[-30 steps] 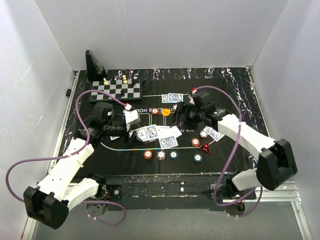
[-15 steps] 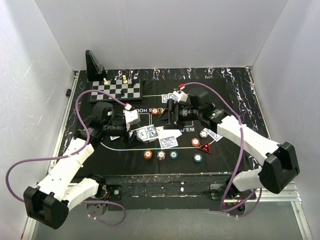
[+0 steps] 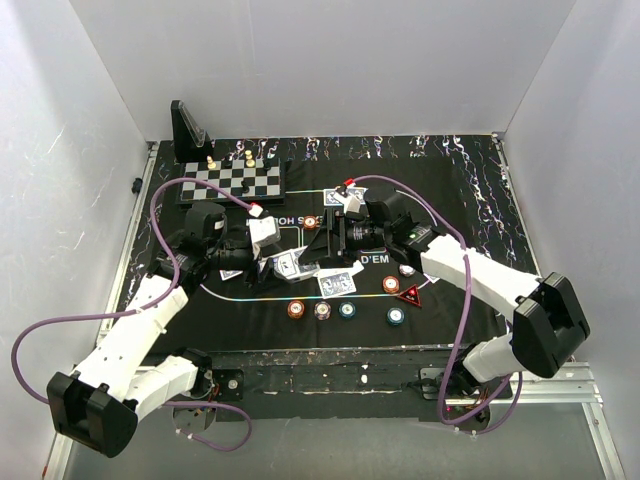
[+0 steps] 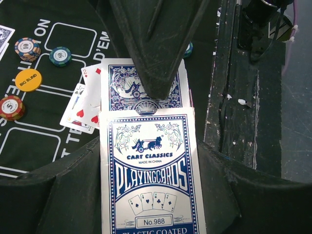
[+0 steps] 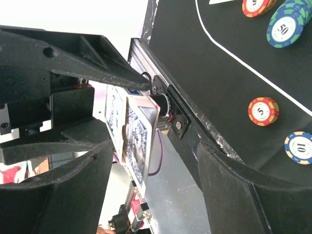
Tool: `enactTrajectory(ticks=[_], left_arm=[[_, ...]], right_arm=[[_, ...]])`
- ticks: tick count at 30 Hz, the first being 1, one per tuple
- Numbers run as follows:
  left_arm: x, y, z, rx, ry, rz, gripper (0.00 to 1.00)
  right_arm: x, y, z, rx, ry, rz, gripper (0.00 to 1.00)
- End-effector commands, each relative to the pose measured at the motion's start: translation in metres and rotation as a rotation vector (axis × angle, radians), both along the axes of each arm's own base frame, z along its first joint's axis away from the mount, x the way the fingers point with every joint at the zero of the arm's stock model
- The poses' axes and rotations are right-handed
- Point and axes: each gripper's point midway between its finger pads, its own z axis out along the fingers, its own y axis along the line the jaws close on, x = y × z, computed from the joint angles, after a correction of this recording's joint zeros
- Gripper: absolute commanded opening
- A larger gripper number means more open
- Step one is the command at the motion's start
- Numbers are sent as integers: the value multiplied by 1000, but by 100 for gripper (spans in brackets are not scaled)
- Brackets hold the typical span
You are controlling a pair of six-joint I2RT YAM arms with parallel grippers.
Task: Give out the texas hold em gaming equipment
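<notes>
R end effector (image 3: 320,243) now nearer deck (image 4: 148,185), lengthwise along L fingers (image 4: 151,44)

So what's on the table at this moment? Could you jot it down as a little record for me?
Setting: black poker mat, chessboard at its far left
Left gripper: shut on a box of playing cards, a blue-backed card showing just beyond it
Right gripper: open, its tip over that card
Lying on the mat: poker chips in a row, red triangular marker, yellow Big Blind disc, face-up cards
</notes>
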Motion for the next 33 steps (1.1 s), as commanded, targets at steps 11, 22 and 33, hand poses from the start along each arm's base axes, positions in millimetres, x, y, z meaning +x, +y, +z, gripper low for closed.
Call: enactTrajectory(ticks=[11,22,33], left_arm=[[1,-7,33,-73,-51,-28,27],[0,-8,36,-81,-53,-29,28],[1,-9,40,-94,-46,-17,27]], right_arm=[[1,7,1,60,15,3,65],[-3,-3,-4,51,38,-20,55],[0,-14,0,59,52,-48,43]])
